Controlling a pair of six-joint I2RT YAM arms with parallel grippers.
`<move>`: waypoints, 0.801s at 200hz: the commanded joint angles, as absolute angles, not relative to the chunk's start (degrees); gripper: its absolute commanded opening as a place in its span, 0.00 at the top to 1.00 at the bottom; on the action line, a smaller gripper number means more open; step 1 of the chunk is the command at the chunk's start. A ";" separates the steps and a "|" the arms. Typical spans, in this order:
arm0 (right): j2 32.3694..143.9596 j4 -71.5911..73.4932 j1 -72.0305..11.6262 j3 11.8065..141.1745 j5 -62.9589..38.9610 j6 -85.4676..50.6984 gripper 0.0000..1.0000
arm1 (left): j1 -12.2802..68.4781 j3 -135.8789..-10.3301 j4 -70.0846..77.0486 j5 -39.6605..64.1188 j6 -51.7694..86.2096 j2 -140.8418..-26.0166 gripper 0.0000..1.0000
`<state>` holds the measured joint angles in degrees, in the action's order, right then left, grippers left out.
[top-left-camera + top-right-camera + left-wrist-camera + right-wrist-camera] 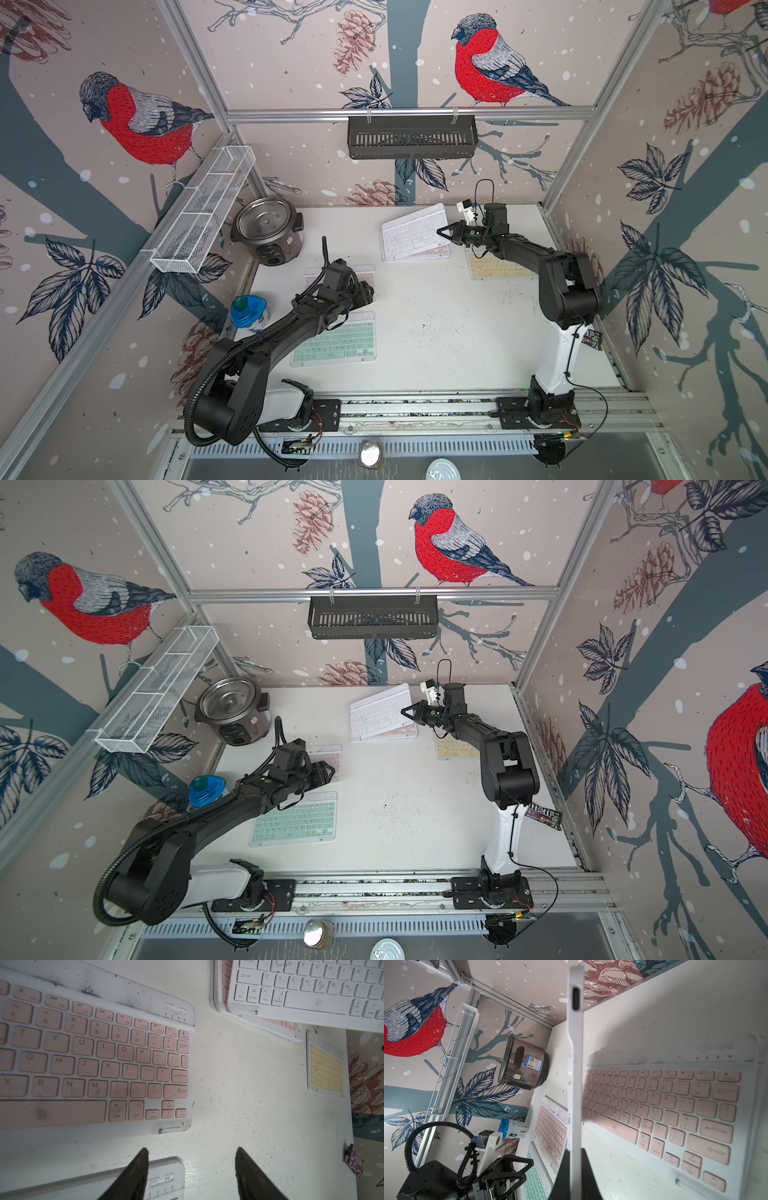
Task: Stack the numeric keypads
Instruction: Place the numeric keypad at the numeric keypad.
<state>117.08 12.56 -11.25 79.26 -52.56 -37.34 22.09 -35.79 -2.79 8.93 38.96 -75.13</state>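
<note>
Four separate keypad spots show on the white counter (436,324). One white keypad (411,232) is tilted, its far edge raised, and the right tool (444,232) is clamped on its thin side edge; the right wrist view shows that edge pinched between the two fingers. Under it lies a stack (432,252) of flat keypads near the back of the counter; pink keys show on it, but the number of layers cannot be told. One yellow keypad (325,1068) lies flat just beside the stack, partly under the right arm in both top views. One pink keypad (93,1053) lies alone on the left half of the counter, and one mint-green keypad (336,343) lies flat nearer the front, close to it but apart. The left tool (192,1149) hangs over the bare strip between these two, its two fingers set apart with nothing between them. Also present are one rice cooker (266,230), one blue-lidded jar (248,311), one candy packet (544,814), one white mesh basket (203,212) and one black basket (411,137).
</note>
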 commanded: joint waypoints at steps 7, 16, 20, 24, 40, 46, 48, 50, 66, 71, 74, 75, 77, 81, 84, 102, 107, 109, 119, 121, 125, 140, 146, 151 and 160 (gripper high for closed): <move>119.65 13.23 -11.23 82.28 -55.08 -36.30 0.94 | 21.72 -35.84 -3.25 8.38 38.22 -75.97 0.35; 120.33 12.93 -11.10 82.74 -55.10 -36.28 0.94 | 21.68 -35.95 -3.17 8.52 38.06 -76.34 0.35; 120.47 12.92 -11.08 82.79 -55.07 -36.30 0.94 | 21.67 -35.99 -3.16 8.50 38.05 -76.52 0.35; 120.72 12.90 -10.99 82.90 -55.07 -36.34 0.94 | 21.67 -36.03 -3.09 8.60 38.05 -76.67 0.35; 121.45 12.55 -10.64 83.23 -54.82 -36.46 0.94 | 21.65 -36.04 -2.90 8.68 38.01 -77.31 0.34; 121.64 12.49 -10.54 83.32 -54.71 -36.56 0.94 | 21.57 -36.12 -2.77 8.83 38.04 -77.49 0.35; 121.75 12.48 -10.50 83.32 -54.68 -36.56 0.94 | 21.54 -36.12 -2.74 8.82 38.05 -77.56 0.35; 121.80 12.42 -10.43 83.36 -54.67 -36.56 0.94 | 21.60 -36.12 -2.73 8.86 38.06 -77.59 0.35; 122.33 11.77 -10.02 83.64 -54.42 -36.50 0.93 | 21.56 -36.19 -2.56 9.03 38.06 -78.00 0.35; 122.64 11.19 -10.02 83.90 -54.26 -36.28 0.90 | 21.54 -36.21 -2.55 9.01 38.13 -78.12 0.35; 122.86 10.72 -10.02 84.20 -54.23 -36.10 0.89 | 21.53 -36.25 -2.55 9.05 38.11 -78.18 0.35; 122.91 10.54 -10.02 84.29 -54.23 -36.02 0.89 | 21.53 -36.28 -2.55 9.01 38.08 -78.20 0.35; 123.06 10.26 -9.98 84.46 -54.23 -35.86 0.88 | 21.60 -36.29 -2.55 9.11 38.13 -78.26 0.35; 123.27 9.70 -9.88 84.74 -54.21 -35.57 0.88 | 21.54 -36.30 -2.55 9.10 38.13 -78.35 0.35; 123.49 9.33 -9.93 84.93 -54.23 -35.33 0.88 | 21.59 -36.30 -2.54 9.07 38.10 -78.39 0.34; 124.45 7.99 -9.91 85.80 -53.72 -34.79 0.87 | 21.56 -36.56 -2.55 9.27 38.11 -78.92 0.35; 124.74 8.00 -9.89 85.78 -53.69 -34.80 0.86 | 21.53 -36.65 -2.55 9.24 38.06 -79.09 0.35; 124.79 8.00 -9.90 85.83 -53.65 -34.85 0.86 | 21.56 -36.67 -2.55 9.31 38.08 -79.14 0.35; 125.29 7.83 -9.93 86.08 -53.68 -34.89 0.85 | 21.54 -36.82 -2.55 9.36 38.00 -79.36 0.35; 125.39 7.78 -9.89 86.12 -53.65 -34.89 0.85 | 21.53 -36.82 -2.55 9.39 38.04 -79.41 0.35; 125.53 7.74 -9.93 86.21 -53.58 -34.94 0.84 | 21.60 -36.90 -2.59 9.39 38.01 -79.45 0.35; 125.85 7.56 -9.93 86.44 -53.16 -34.98 0.79 | 21.58 -37.17 -2.64 9.48 38.06 -79.71 0.35; 125.84 7.56 -9.82 86.47 -53.08 -34.98 0.77 | 21.57 -37.23 -2.72 9.48 37.97 -79.78 0.35; 125.90 7.49 -9.84 86.48 -52.92 -34.98 0.75 | 21.53 -37.25 -2.74 9.49 37.97 -79.80 0.35; 125.94 7.24 -9.76 86.61 -52.76 -34.74 0.75 | 21.54 -37.34 -2.65 9.51 37.96 -79.94 0.35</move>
<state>125.73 7.03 -9.82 85.89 -53.12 -35.86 21.74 -36.80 -2.81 8.99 38.50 -79.66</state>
